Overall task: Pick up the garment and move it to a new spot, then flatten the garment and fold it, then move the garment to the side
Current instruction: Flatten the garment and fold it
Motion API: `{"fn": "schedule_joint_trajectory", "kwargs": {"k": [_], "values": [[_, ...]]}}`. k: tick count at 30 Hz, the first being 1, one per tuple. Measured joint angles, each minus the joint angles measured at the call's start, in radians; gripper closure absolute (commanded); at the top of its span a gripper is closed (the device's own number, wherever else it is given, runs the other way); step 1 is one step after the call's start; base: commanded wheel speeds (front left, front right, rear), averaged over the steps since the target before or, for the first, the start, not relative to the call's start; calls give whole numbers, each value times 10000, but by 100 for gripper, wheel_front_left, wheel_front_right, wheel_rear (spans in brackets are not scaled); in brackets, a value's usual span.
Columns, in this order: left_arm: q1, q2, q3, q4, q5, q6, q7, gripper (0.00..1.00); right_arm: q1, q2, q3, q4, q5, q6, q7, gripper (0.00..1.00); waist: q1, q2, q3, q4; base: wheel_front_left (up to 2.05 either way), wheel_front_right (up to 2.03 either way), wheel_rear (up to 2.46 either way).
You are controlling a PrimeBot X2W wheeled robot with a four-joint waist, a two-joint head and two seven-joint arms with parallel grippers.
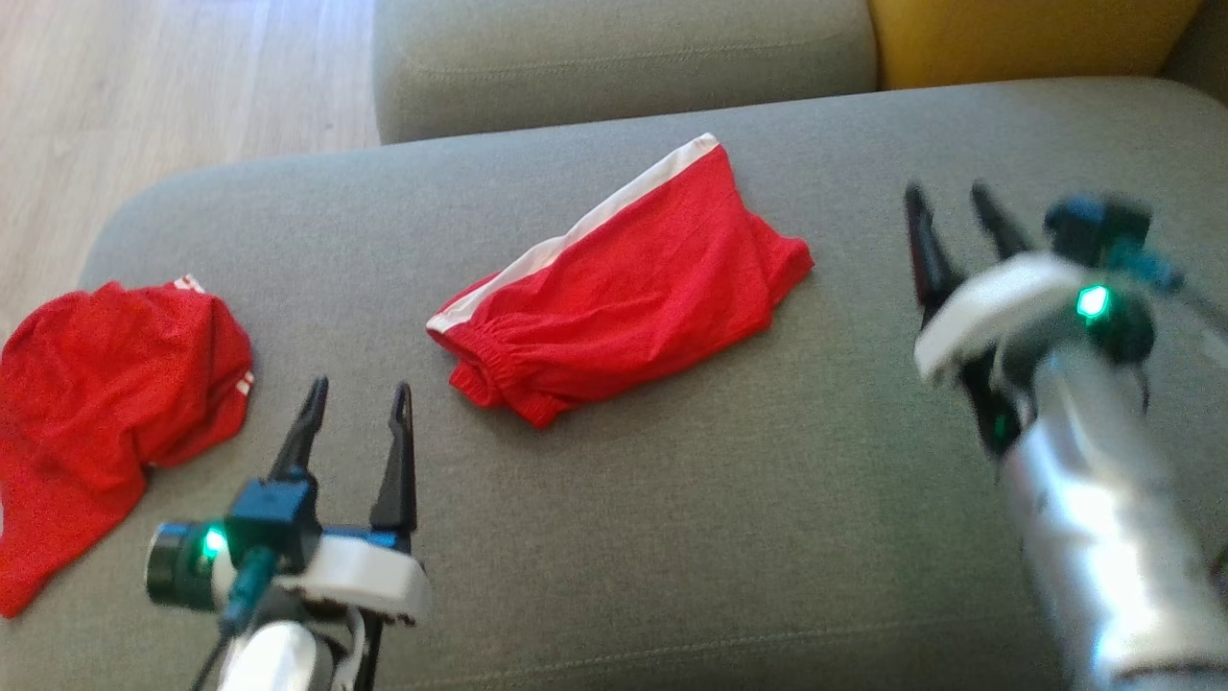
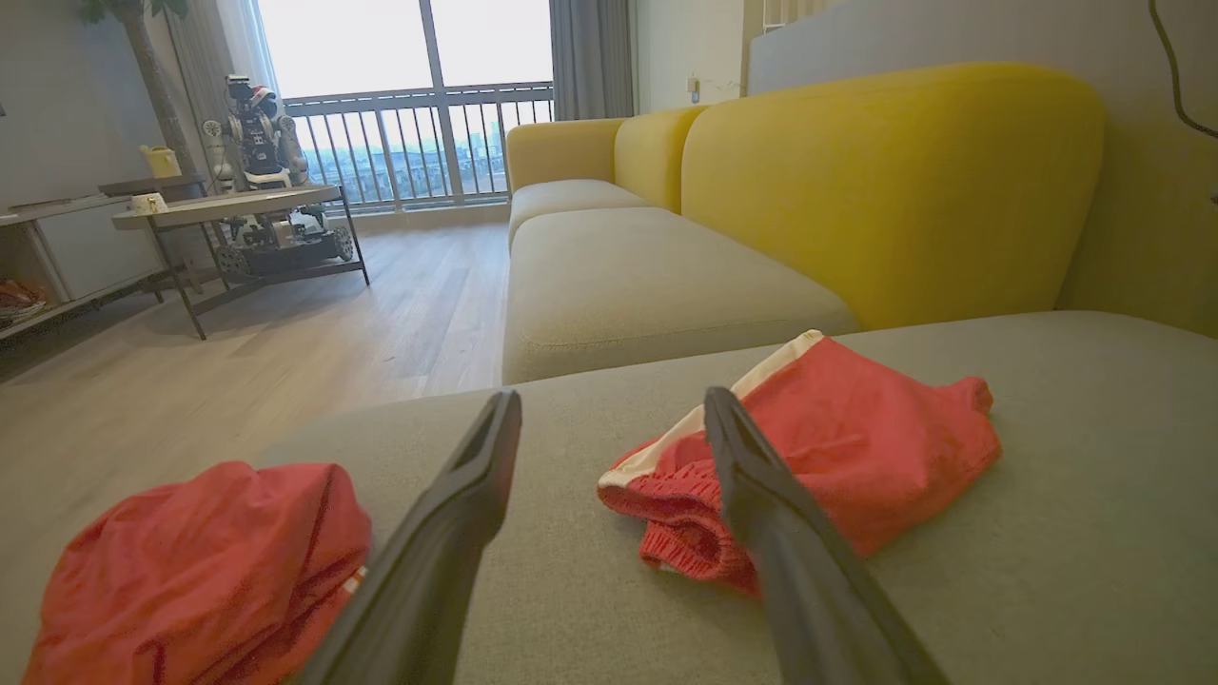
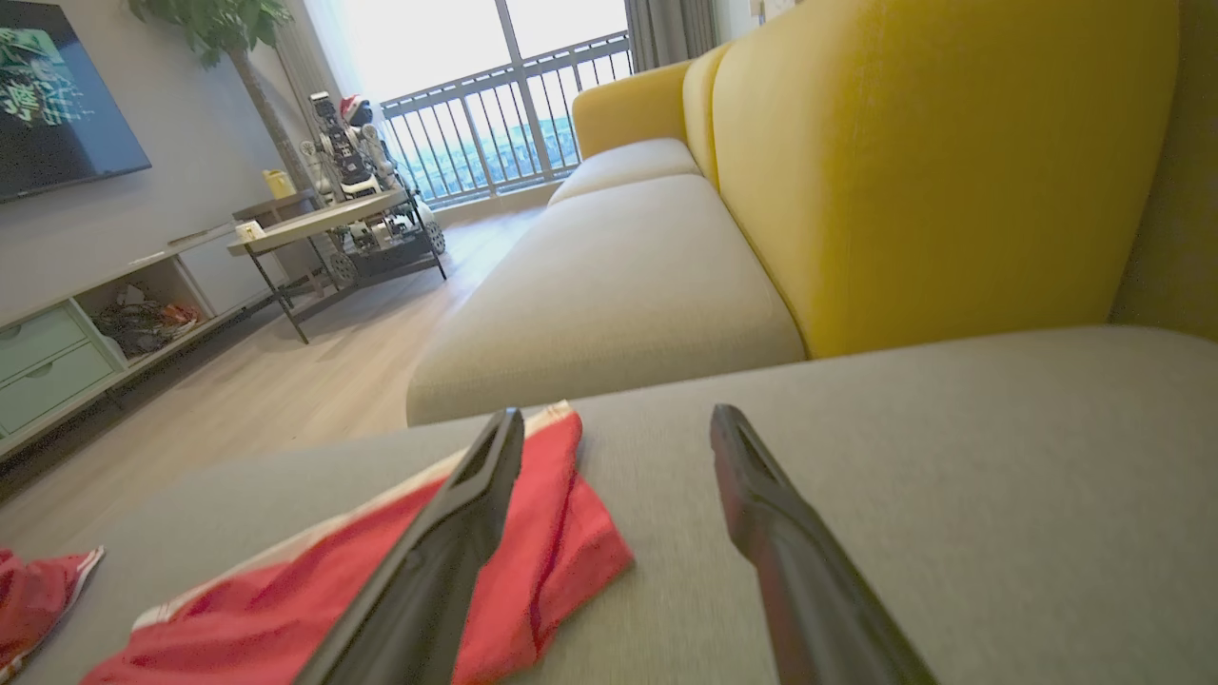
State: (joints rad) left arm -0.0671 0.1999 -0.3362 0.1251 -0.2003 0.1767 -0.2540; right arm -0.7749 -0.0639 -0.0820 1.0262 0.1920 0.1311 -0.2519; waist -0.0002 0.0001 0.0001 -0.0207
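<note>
A red garment [image 1: 633,288] with a white side stripe and an elastic waistband lies loosely folded in the middle of the grey cushion [image 1: 672,537]. It also shows in the left wrist view [image 2: 856,447] and the right wrist view [image 3: 561,542]. My left gripper [image 1: 359,389] is open and empty, hovering just left of and nearer than the waistband; seen from its own wrist [image 2: 611,400], it points past the garment's left end. My right gripper [image 1: 948,192] is open and empty too, to the right of the garment's far end [image 3: 618,417].
A second red garment [image 1: 115,384] lies crumpled at the cushion's left edge [image 2: 190,561]. Beyond are a beige seat cushion [image 1: 624,58] and a yellow backrest [image 2: 885,181]. Wooden floor [image 1: 144,86] lies to the left, with a low table [image 2: 228,205] across the room.
</note>
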Motion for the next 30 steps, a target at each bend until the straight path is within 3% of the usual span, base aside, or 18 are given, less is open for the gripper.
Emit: {"fn": "schedule_joint_trajectory", "kwargs": {"k": [7, 18, 25, 30], "values": [[1006, -253, 44, -288, 652, 6, 0, 0, 3452, 27, 286, -2217, 591, 0, -4, 0, 0, 0, -225, -67, 0, 0, 0], [1247, -541, 376, -349, 1024, -291, 0, 0, 4081, 52, 213, -4057, 685, 0, 673, 0, 1, 0, -217, 45, 0, 0, 0], [1231, -725, 362, -324, 1164, -525, 0, 0, 4258, 71, 142, -3799, 2349, 0, 1513, 0, 1, 0, -113, 353, 0, 0, 0], [1219, -771, 326, -207, 1287, -725, 0, 0, 3898, 81, -17, -2399, 4148, -2, 2008, 0, 1, 0, 107, 738, 0, 0, 0]]}}
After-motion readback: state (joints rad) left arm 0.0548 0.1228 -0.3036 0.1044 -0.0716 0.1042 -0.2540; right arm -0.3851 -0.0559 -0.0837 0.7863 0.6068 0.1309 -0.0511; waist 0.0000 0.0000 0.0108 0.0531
